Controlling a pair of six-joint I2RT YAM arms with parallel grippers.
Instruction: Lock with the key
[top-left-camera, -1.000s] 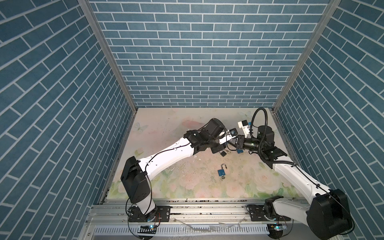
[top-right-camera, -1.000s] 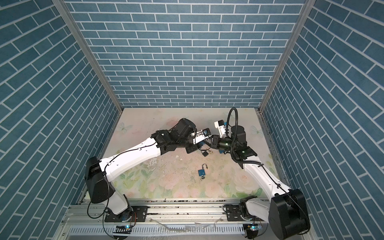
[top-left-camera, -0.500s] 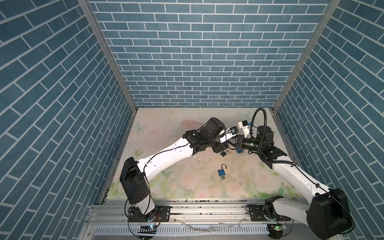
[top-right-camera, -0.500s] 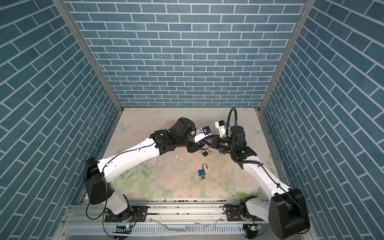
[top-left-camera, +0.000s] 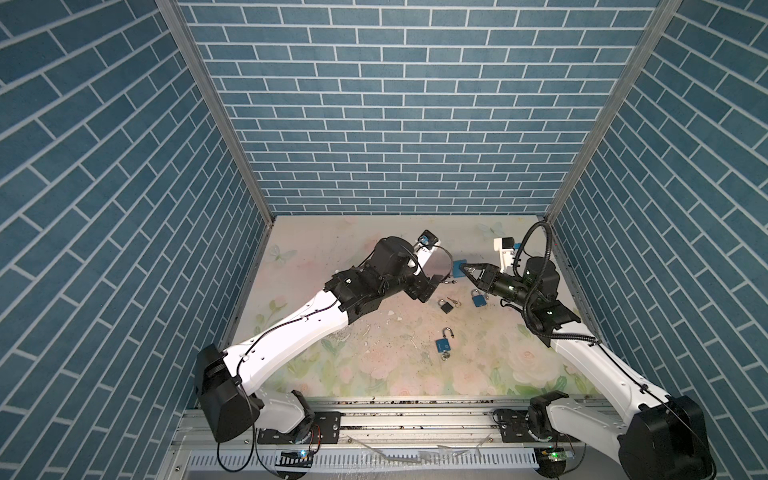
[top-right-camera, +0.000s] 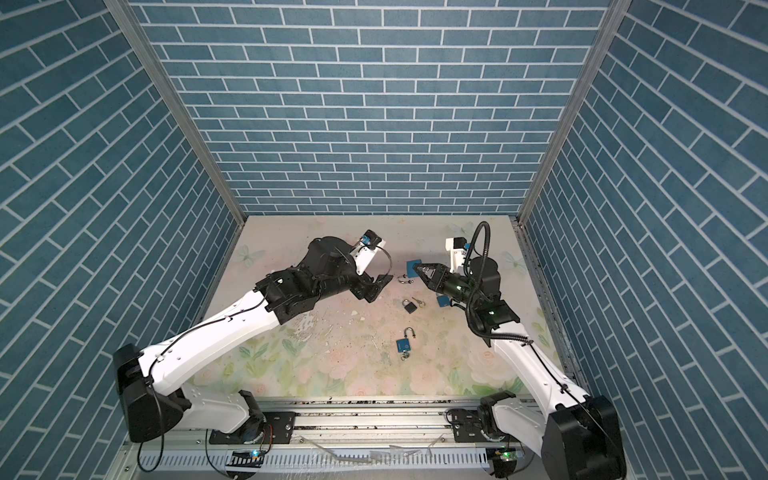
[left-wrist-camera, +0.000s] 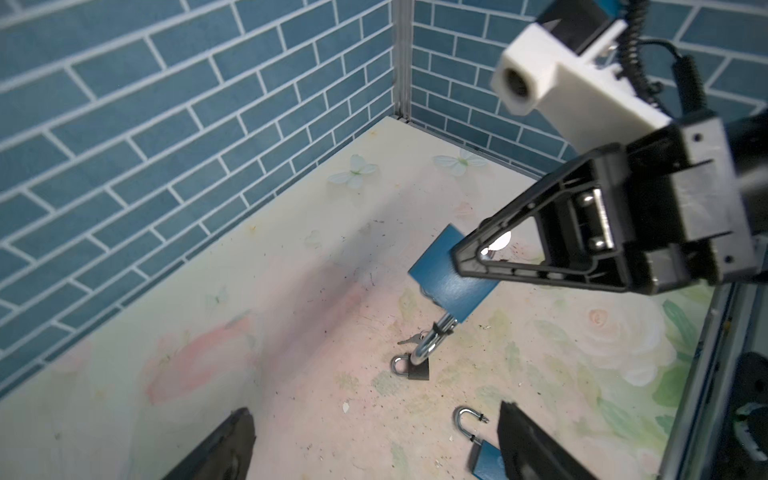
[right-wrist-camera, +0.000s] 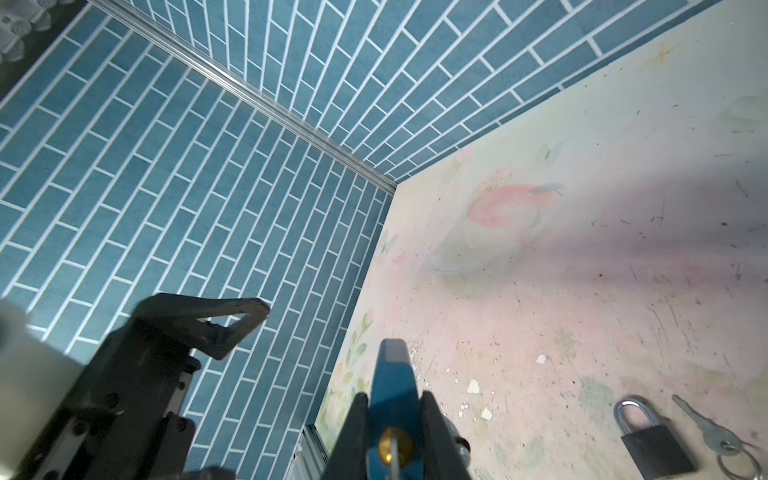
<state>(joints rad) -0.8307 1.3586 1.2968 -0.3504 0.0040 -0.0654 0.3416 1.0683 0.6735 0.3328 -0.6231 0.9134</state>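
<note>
The blue padlock is up in the air, off the tabletop, above the black padlock and a bit toward the back wall from it. The right claw is clamped on its body. The left claw hovers high near the black padlock, fingers wide apart, holding nothing.

My worry is the grip. The body is a smooth painted metal block pinched by narrow hard tips, so any push on the shiny curved shackle, which hangs out open, could make it pivot or slip. Twisting at the round brass keyhole plug is just as risky. There looks to be a key in it, edge-on, but I can't say for sure.

If it drops, it lands by the black padlock and the keys lying beside that. The shackle could also snag a left claw finger.
</note>
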